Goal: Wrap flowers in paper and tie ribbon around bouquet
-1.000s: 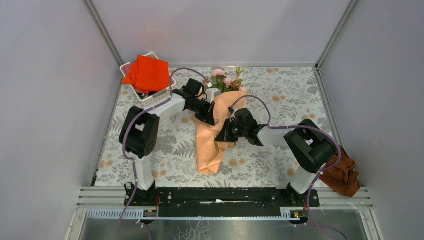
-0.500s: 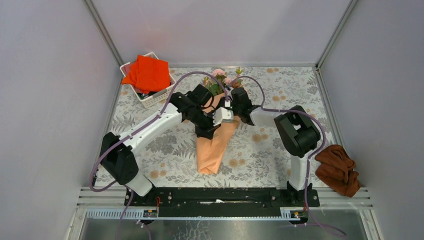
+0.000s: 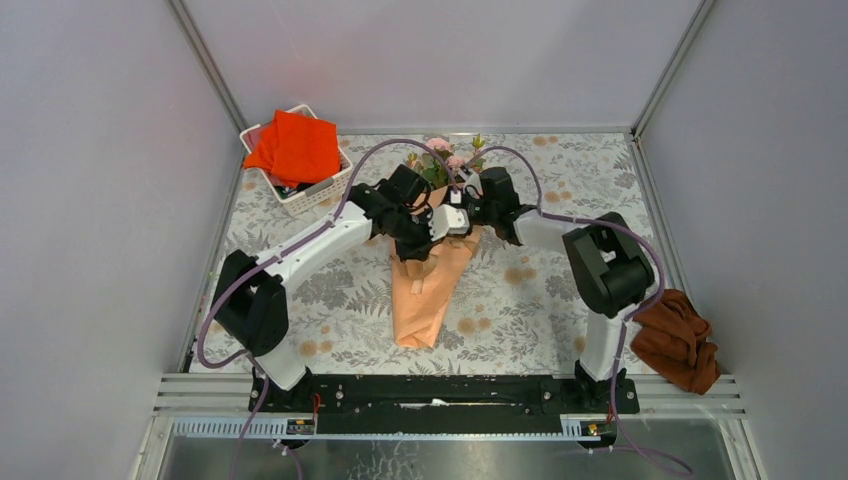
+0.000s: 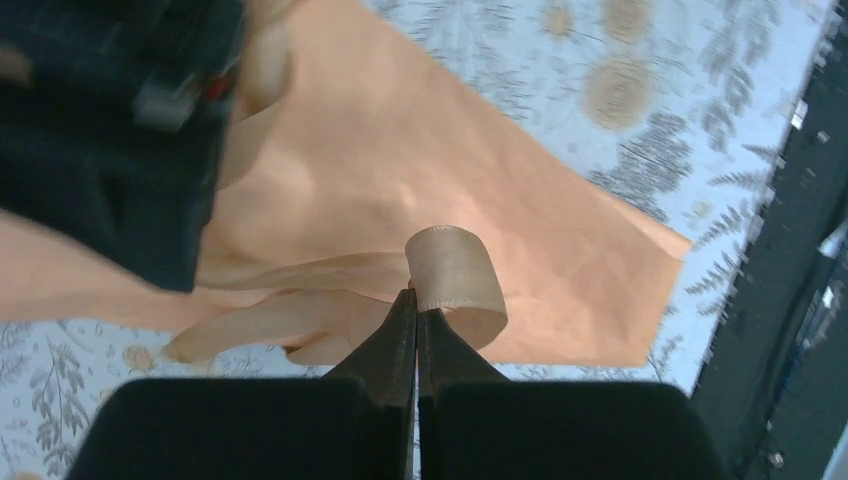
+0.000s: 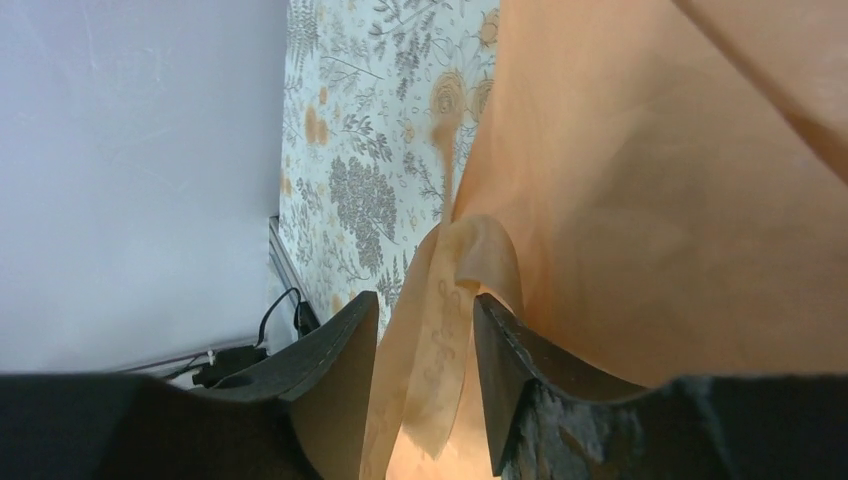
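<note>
The bouquet lies on the table: pink flowers [image 3: 446,163] at the far end, stems inside a peach-orange paper [image 3: 424,300] cone pointing toward me. Both grippers meet over the cone's upper part. My left gripper [image 4: 416,297] is shut on a loop of the tan ribbon [image 4: 456,277], held just above the paper [image 4: 400,190]; in the top view it sits at the cone's left side [image 3: 412,248]. My right gripper [image 5: 426,310] stands open, and a strip of ribbon [image 5: 442,340] hangs loose between its fingers without being pinched, next to the paper [image 5: 640,200].
A white basket [image 3: 308,200] holding a bright orange-red cloth [image 3: 296,147] stands at the back left. A rust-brown cloth [image 3: 681,346] lies beyond the table's right edge. Grey walls close in on both sides and behind the floral tablecloth [image 3: 560,180].
My right gripper has gone from the cone's middle up to its top beside the left gripper, and its jaws have opened off the ribbon. The left gripper stays shut on the ribbon.
</note>
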You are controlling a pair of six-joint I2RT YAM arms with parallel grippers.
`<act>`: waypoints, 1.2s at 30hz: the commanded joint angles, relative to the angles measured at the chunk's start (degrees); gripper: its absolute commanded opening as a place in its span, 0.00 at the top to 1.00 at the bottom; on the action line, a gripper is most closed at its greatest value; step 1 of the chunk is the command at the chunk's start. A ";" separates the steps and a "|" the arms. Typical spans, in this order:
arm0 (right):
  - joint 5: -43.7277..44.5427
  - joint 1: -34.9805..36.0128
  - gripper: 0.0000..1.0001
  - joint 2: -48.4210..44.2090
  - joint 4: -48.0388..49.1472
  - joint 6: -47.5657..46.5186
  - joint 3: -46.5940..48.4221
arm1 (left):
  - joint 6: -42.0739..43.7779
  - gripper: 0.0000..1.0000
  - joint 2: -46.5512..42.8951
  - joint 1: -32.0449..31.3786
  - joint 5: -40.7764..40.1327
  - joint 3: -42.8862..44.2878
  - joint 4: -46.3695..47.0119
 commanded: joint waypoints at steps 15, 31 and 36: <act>0.60 -2.83 0.51 -9.66 -13.65 -20.50 0.98 | -9.36 1.00 5.38 10.93 -0.17 5.60 18.43; -1.13 -6.40 0.51 -12.12 5.66 -15.91 -10.24 | -13.06 1.00 18.41 10.93 1.61 14.67 22.24; -2.41 -7.07 0.46 -10.68 10.79 -11.72 -10.42 | -13.21 1.00 19.11 10.93 2.79 14.50 22.21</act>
